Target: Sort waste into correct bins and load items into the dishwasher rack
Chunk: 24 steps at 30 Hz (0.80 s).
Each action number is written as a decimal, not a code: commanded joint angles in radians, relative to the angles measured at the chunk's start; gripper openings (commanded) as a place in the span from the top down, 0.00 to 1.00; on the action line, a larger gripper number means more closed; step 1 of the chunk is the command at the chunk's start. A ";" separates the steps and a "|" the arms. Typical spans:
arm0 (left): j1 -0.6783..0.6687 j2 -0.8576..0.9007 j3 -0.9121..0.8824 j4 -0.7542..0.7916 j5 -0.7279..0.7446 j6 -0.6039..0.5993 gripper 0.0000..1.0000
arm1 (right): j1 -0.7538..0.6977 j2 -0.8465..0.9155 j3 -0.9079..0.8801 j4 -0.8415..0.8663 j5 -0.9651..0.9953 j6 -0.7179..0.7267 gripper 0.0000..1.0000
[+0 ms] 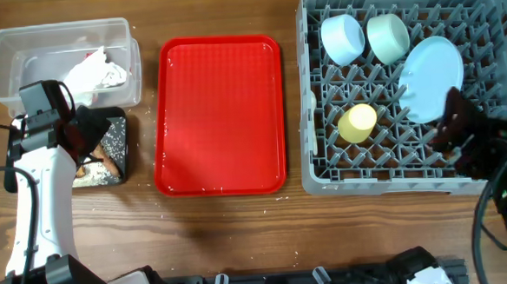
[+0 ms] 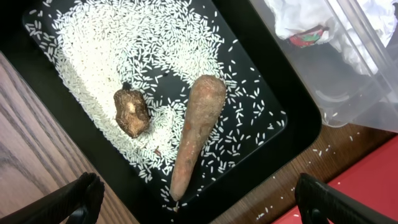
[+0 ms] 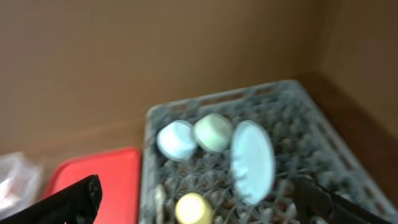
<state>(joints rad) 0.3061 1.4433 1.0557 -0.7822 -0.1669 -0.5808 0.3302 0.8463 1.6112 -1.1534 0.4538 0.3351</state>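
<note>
Your left gripper (image 2: 198, 186) hangs spread and empty over the black tray (image 2: 297, 127) at 9 o'clock, which holds rice (image 2: 124, 50), lump (image 2: 132, 112) and stick (image 2: 198, 130); brush it and grains scatter. Right gripper (image 3: 193, 186), also spread and empty, at 3 o'clock, could topple the plate (image 3: 252, 162) in the rack (image 3: 311, 124).

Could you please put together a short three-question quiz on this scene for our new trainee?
1. True or false: the red tray holds dishes.
2. What lies in the black tray beside the brown lump? A) fork B) root-like stick C) banana
3. Fill in: the yellow cup sits in the grey ____.
Key: 1 false; 2 B; 3 rack.
</note>
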 commanded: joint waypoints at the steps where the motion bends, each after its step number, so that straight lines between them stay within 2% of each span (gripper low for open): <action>1: 0.004 0.000 0.010 0.000 0.002 0.013 0.00 | -0.105 -0.106 -0.303 0.195 0.093 0.005 0.00; 3: 0.004 0.000 0.010 0.000 0.002 0.013 0.00 | -0.201 -0.218 -0.608 0.484 -0.054 -0.023 0.00; 6: 0.004 0.000 0.010 0.000 0.002 0.013 0.00 | -0.248 -0.370 -0.958 0.828 -0.249 -0.070 0.00; 9: 0.004 0.000 0.010 0.000 0.002 0.013 0.00 | -0.253 -0.522 -1.239 0.996 -0.322 -0.063 0.00; 15: 0.004 0.000 0.010 0.000 0.002 0.013 0.00 | -0.294 -0.759 -1.504 1.048 -0.377 -0.038 0.00; 19: 0.004 0.000 0.010 0.000 0.002 0.013 0.00 | -0.295 -0.843 -1.559 1.066 -0.377 -0.031 0.00; 24: 0.004 0.000 0.010 0.000 0.002 0.013 0.00 | -0.295 -0.843 -1.579 1.110 -0.377 -0.018 0.00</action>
<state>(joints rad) 0.3061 1.4433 1.0561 -0.7822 -0.1596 -0.5804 0.0383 0.0193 0.0547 -0.0937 0.0933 0.2970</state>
